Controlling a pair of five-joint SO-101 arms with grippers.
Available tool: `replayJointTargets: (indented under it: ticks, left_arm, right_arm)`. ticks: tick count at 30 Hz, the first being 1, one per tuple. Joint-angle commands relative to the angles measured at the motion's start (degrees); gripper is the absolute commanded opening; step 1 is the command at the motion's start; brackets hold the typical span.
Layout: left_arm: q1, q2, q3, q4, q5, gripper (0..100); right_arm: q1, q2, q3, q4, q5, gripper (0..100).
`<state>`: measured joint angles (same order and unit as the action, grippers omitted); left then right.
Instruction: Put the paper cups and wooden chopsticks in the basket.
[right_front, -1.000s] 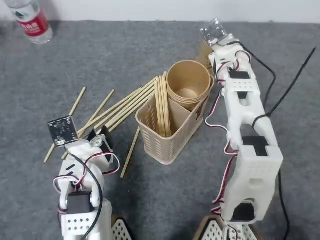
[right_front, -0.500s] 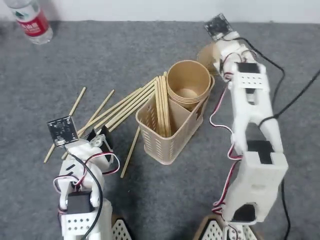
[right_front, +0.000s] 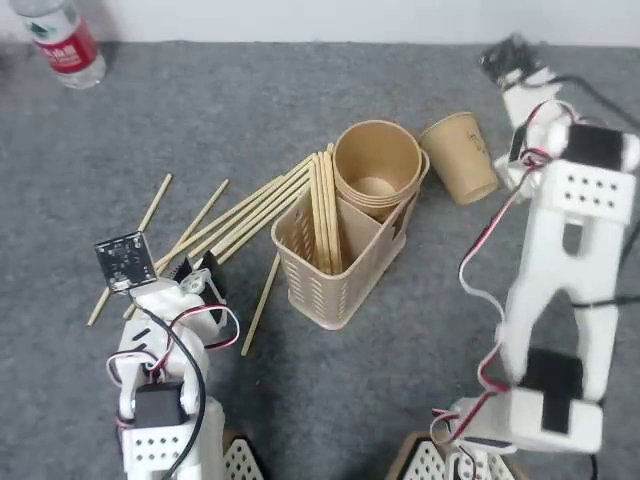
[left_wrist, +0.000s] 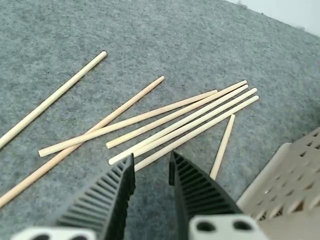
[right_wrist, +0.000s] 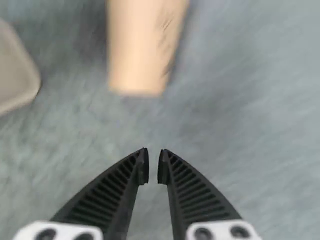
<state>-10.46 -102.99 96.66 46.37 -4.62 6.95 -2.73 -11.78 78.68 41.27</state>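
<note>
Jaws on my right arm (right_front: 570, 200) stand almost closed and empty, a little apart from the loose paper cup (right_front: 460, 156) lying on its side on the table (right_front: 230, 100) just beside the basket (right_front: 335, 285). My left jaws hang narrowly parted and empty over the loose chopsticks (left_wrist: 185, 125). For that cup, I judge I should spread wide first, then pinch its wall lightly so it neither rolls nor crushes.
</note>
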Motion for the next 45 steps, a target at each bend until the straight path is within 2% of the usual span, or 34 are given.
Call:
replayJointTargets:
  ticks: [1, 7, 12, 15, 18, 21, 24, 35, 42, 45]
  left_arm:
    - [0.18, -0.88, -0.22, 0.26, -0.53, 11]
    - [0.18, -0.88, -0.22, 0.35, -0.53, 11]
    - [0.18, -0.88, -0.22, 0.35, -0.53, 11]
    - [0.18, -0.88, -0.22, 0.35, -0.53, 11]
    - [0.18, -0.88, -0.22, 0.35, -0.53, 11]
    - [0.18, -0.88, -0.22, 0.35, -0.53, 11]
    - [0.18, -0.88, -0.22, 0.35, -0.53, 11]
    - [0.18, -0.88, -0.22, 0.18, -0.53, 11]
    - [0.18, -0.88, -0.22, 0.26, -0.53, 11]
    - [0.18, -0.88, -0.22, 0.26, -0.53, 11]
  right_arm:
    - [-4.79, -3.65, -0.62, -12.53, 1.32, 5.4]
    - [-8.40, 5.05, 8.00, -41.27, 1.32, 5.4]
    - [-7.96, 19.30, 8.18, -58.86, 1.32, 5.4]
    - [-7.87, 28.35, 5.36, -64.40, 1.32, 5.4]
    - [-7.16, 36.18, -0.53, -64.57, 1.32, 5.4]
    - [-6.02, 41.10, -5.63, -60.09, 1.32, 5.4]
    - [-4.79, 41.54, -8.70, -50.86, 1.32, 5.4]
    - [-4.09, 31.43, -15.47, -5.85, 1.76, 5.4]
    - [-3.82, 26.95, -15.56, 13.58, 4.31, 5.4]
    - [-3.38, 23.78, -17.41, 15.43, 4.84, 5.4]
